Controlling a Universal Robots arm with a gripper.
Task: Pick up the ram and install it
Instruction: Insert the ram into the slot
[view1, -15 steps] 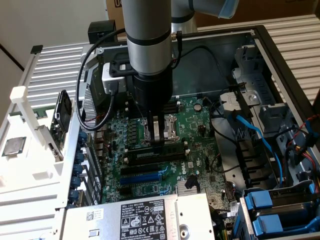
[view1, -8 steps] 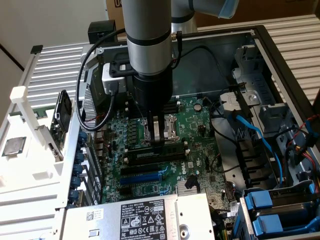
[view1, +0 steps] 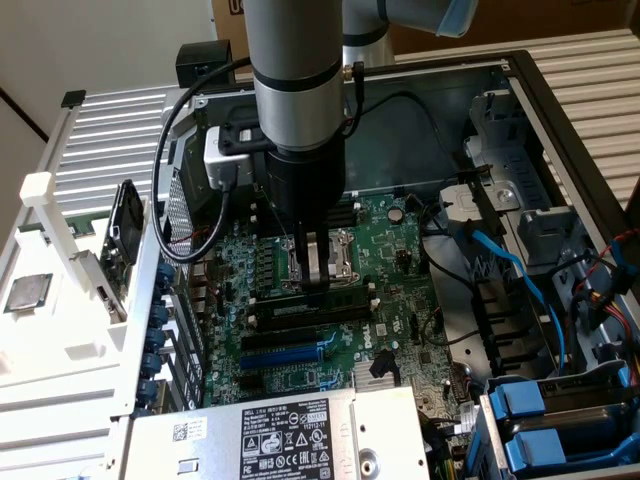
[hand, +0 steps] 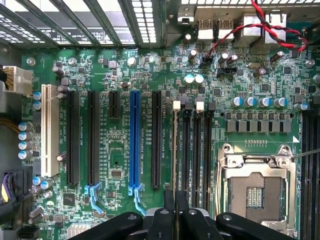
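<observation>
Dark-green thin ram stick (view1: 312, 297), pinched by black gripper (view1: 316, 278) fingers at black memory slots (hand: 197, 150); insertion step, probably needing square alignment.

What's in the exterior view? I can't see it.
A robot arm's tool reaches down into an open computer, gripping the ram, a thin dark stick standing on edge on the green motherboard. Blue cables lie toward the exterior view's right.

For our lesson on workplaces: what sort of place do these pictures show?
The inside of an opened desktop computer case: a green motherboard, an empty processor socket and a blue expansion slot.
</observation>
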